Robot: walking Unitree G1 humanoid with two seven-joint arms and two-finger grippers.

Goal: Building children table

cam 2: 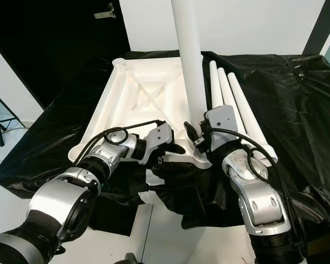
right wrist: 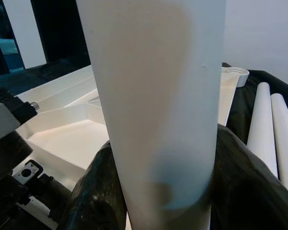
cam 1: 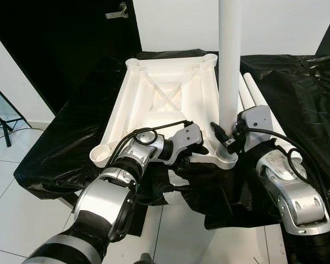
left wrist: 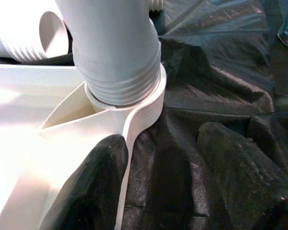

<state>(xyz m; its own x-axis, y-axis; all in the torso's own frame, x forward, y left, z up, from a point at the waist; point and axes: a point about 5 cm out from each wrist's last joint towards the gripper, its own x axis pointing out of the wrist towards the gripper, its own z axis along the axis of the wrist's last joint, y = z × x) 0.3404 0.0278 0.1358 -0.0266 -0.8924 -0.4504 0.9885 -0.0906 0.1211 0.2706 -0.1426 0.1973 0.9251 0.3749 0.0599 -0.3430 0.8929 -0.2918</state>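
The right gripper [cam 2: 201, 133] is clamping the upright leg [cam 1: 229, 60] to seat it in the tabletop's [cam 1: 165, 91] near-right corner socket, while the left gripper [cam 1: 193, 147], fingers spread, is bracing the near edge.

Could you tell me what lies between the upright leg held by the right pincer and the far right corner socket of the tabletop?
Only the bare white rim of the tabletop runs between the upright leg and the far socket, seen in the left eye view.

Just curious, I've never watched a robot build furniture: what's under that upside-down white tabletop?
A black cloth lies under the tabletop, spreading out on all sides. Whatever supports the cloth is covered, so I cannot tell what it is.
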